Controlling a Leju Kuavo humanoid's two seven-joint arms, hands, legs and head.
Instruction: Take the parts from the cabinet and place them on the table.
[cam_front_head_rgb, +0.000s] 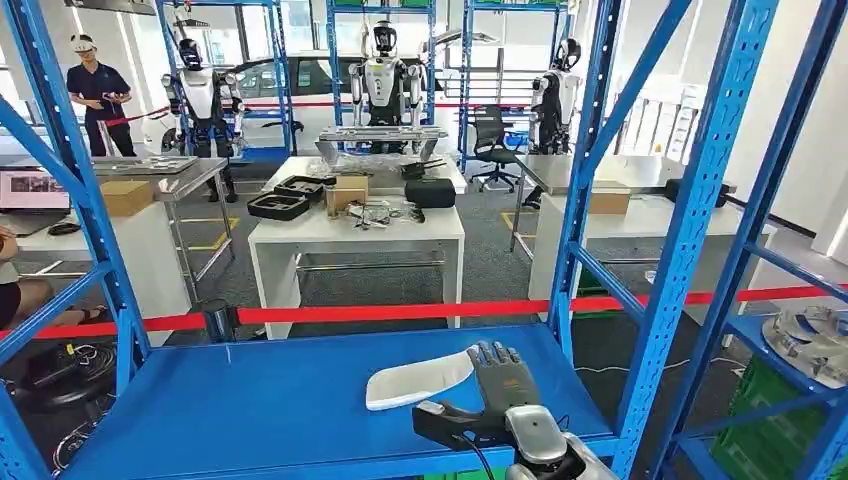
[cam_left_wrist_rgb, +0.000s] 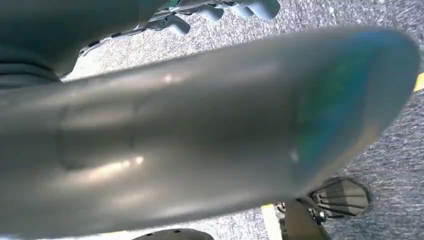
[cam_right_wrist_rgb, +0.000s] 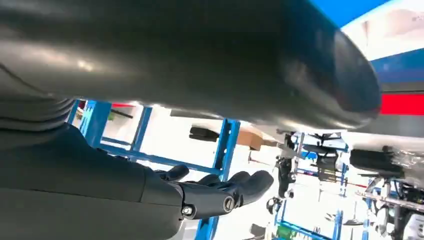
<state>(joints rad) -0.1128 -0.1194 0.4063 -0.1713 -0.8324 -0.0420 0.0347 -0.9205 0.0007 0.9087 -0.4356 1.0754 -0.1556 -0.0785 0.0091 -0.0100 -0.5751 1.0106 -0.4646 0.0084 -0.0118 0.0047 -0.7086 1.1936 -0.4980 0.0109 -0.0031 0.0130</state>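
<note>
A flat white oval part (cam_front_head_rgb: 418, 380) lies on the blue cabinet shelf (cam_front_head_rgb: 260, 400), toward its right side. My right hand (cam_front_head_rgb: 503, 385) is held above the shelf near the part's right end. Its dark fingers (cam_right_wrist_rgb: 225, 192) are stretched out, and its thumb points left just in front of the part. Nothing is between thumb and fingers. My left hand (cam_left_wrist_rgb: 220, 11) hangs over grey carpet, fingers apart from the thick grey thumb (cam_left_wrist_rgb: 210, 135), holding nothing.
Blue uprights (cam_front_head_rgb: 690, 220) frame the shelf on both sides. Silver metal parts (cam_front_head_rgb: 810, 340) lie on a neighbouring shelf at right, above a green crate (cam_front_head_rgb: 770, 420). Red tape (cam_front_head_rgb: 400, 312) runs behind the shelf, with a white table (cam_front_head_rgb: 355, 235) beyond. A person (cam_front_head_rgb: 100, 95) stands far left.
</note>
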